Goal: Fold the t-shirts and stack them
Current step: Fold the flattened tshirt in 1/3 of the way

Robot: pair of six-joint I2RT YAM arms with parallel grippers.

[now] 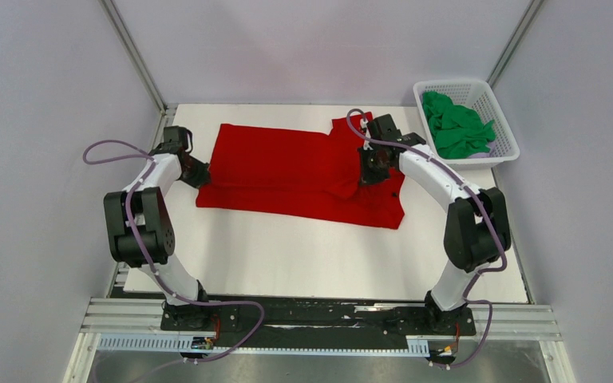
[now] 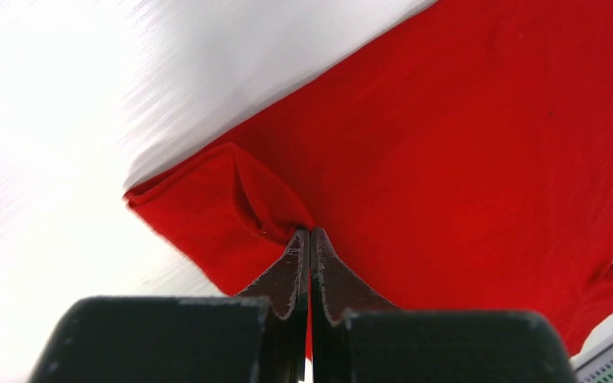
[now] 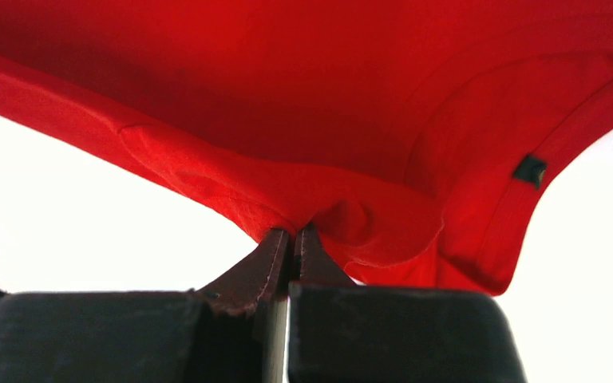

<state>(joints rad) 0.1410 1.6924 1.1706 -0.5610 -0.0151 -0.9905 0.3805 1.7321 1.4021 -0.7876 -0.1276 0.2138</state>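
Top external view: red t-shirt (image 1: 295, 171), partly folded, lying lengthwise across the far half of the white table (image 1: 327, 255); left gripper (image 1: 197, 171), jaws pressed together, pinching the shirt's left edge; right gripper (image 1: 369, 165), likewise closed, pinching cloth near the collar; green t-shirt (image 1: 455, 128), crumpled inside the white basket (image 1: 451, 81) at the far right corner.
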